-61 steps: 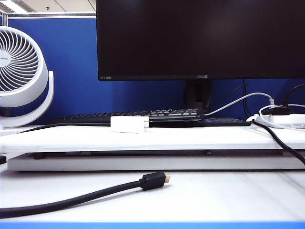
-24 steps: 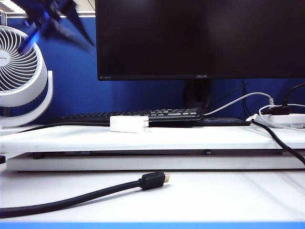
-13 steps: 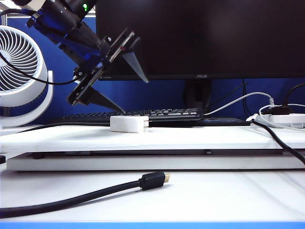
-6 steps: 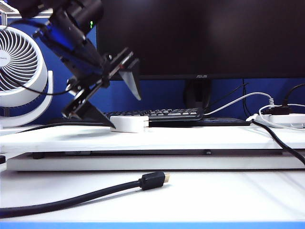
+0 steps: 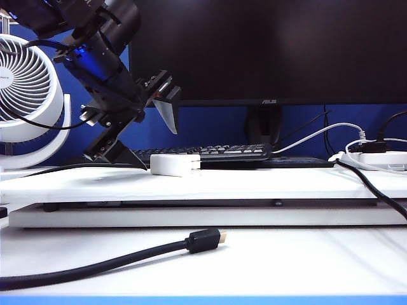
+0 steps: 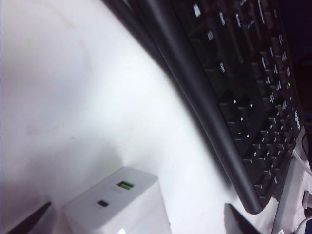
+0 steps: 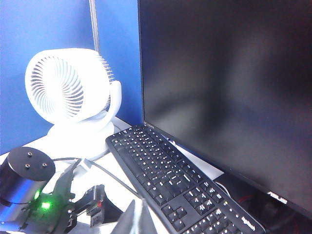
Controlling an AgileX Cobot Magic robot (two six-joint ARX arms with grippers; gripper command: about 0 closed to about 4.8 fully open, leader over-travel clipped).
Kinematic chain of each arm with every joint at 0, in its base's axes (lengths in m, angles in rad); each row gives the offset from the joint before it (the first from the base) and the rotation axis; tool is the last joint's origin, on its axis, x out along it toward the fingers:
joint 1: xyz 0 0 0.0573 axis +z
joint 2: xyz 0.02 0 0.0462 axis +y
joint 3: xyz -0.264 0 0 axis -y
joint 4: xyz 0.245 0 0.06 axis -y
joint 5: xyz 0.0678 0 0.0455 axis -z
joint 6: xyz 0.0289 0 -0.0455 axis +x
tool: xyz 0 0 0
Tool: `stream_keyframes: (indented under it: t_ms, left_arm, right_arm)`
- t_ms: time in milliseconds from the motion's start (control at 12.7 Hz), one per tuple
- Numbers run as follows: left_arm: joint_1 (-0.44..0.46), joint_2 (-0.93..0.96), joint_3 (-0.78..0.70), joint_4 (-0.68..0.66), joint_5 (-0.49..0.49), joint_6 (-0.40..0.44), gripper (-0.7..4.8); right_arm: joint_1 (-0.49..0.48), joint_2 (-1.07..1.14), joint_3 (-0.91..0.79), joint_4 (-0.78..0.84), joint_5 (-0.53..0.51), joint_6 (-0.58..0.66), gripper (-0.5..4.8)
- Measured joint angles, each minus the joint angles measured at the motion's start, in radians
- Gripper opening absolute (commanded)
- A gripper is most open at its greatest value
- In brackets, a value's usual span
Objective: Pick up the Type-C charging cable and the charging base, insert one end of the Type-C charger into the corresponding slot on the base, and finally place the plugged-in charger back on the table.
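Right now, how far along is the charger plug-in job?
Done: nothing plugged or lifted. In hand: the left gripper, open, straddles the charging base, which sits on the shelf board of the table; nothing is gripped. The right gripper is shut, its tips just in view of its own wrist camera. Left: grasp base, fetch the Type-C cable, insert, set down.

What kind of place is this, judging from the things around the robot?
Most likely an office desk in a cubicle: a large black computer monitor stands over a black keyboard, a white round desk fan sits beside them, and a blue partition wall closes the back.
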State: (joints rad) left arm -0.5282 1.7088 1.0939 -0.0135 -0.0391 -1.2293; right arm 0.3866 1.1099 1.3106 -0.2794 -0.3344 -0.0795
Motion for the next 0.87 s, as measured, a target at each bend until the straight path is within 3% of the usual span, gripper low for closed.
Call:
stream_keyframes:
  t_ms: [315, 867]
  left_arm:
    - [-0.019, 0.000, 0.000, -0.016, 0.164, -0.003, 4.61]
    - [-0.012, 0.070, 0.015, 0.101, 0.100, -0.020, 4.47]
  right_arm:
    - [0.000, 0.000, 0.000, -0.026, 0.000, 0.000, -0.05]
    - [0.000, -0.002, 0.000, -0.026, -0.007, 0.000, -0.05]
